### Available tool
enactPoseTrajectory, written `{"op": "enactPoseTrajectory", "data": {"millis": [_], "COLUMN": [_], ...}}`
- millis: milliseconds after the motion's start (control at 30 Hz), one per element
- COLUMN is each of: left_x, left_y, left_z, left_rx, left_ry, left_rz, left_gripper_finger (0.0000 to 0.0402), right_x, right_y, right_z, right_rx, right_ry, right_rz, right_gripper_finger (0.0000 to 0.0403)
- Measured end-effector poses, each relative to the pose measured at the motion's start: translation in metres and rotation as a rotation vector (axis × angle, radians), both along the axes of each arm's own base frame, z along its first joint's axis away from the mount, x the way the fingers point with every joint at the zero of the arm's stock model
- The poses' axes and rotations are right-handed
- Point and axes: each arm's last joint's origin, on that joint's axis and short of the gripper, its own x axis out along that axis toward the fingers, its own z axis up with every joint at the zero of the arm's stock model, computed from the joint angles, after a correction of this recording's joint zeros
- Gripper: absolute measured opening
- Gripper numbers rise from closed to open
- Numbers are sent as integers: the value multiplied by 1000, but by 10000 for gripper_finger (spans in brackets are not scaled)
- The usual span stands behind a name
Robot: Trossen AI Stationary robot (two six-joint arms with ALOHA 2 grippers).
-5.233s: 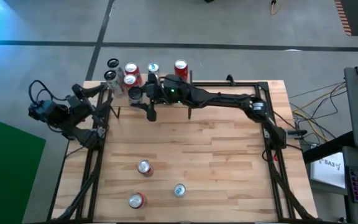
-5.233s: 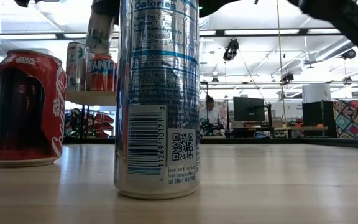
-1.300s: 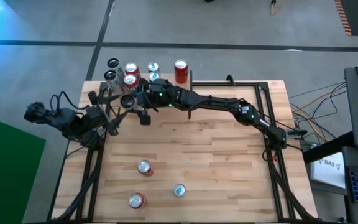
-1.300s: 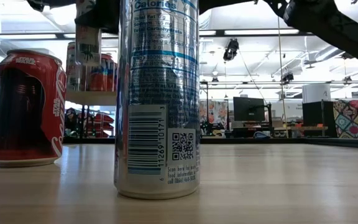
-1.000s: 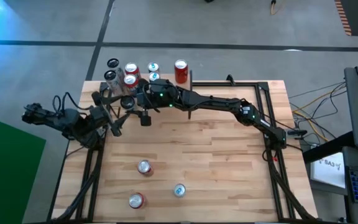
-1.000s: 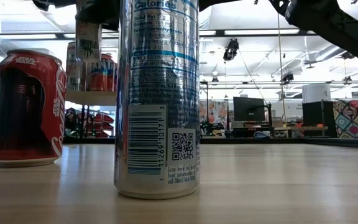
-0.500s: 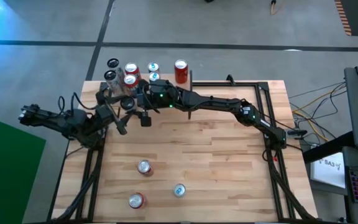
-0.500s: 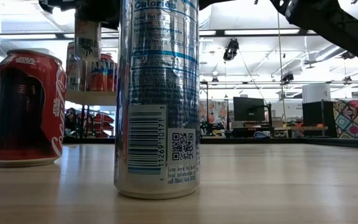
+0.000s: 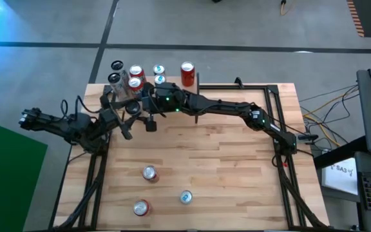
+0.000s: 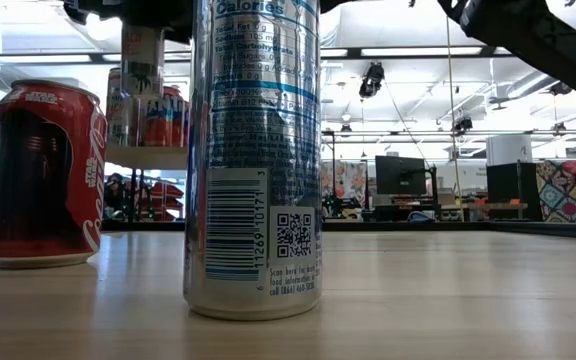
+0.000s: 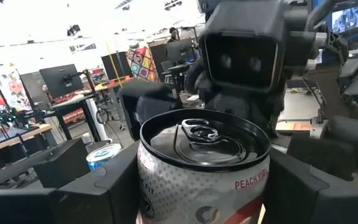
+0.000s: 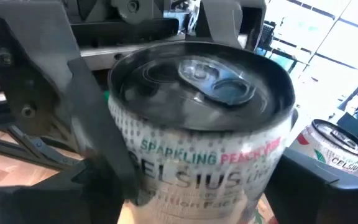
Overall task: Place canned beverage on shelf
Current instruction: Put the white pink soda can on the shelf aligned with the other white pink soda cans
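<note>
A Celsius can point(image 11: 204, 180) is held upright in the air at the far left corner of the surface point(image 9: 224, 154), just in front of the shelf point(image 10: 148, 157). It is pinched by the left gripper point(image 9: 125, 116), whose fingers point(image 11: 104, 186) are pressed against opposite sides of the can. The right gripper point(image 9: 139, 106) is set around the same can from the other side; whether it grips the can cannot be told.

The shelf is already crowded. Several cans point(image 9: 136, 72) are grouped at its left end, just behind the held can, and a red can point(image 9: 187, 73) is stood apart towards its right end. The stretch between them is partly covered from above by the right arm, which is laid across the back of the surface.

Three more cans are left well apart from the shelf, near the front edge: a silver-topped one point(image 9: 149, 173), a tall silver one point(image 10: 253, 160) and a red cola can point(image 10: 38, 175). In the low view much of the shelf is hidden by the tall silver can.
</note>
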Motion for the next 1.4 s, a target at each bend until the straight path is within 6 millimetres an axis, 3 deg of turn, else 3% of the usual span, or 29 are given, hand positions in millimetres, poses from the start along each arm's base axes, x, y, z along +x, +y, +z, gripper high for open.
{"op": "enactPoseTrajectory", "data": {"millis": [333, 633, 767, 1100, 1400], "left_x": [-11, -35, -41, -39, -36], "left_y": [4, 14, 16, 20, 24], "left_z": [5, 7, 5, -12, -19], "left_rx": [-40, -105, -158, -221, -213], "left_ry": [-64, -104, -148, -182, -166], "left_rz": [58, 285, 296, 387, 483], "left_gripper_finger": [243, 245, 245, 245, 246], "right_x": [-8, -34, -47, -73, -76], "right_y": [1, 5, 6, 11, 14], "right_z": [9, 43, 56, 83, 84], "right_rx": [48, 109, 120, 129, 132], "right_ry": [31, 80, 108, 131, 155], "right_rz": [-15, -23, -30, -28, -25], "right_gripper_finger": [308, 309, 309, 309, 309]}}
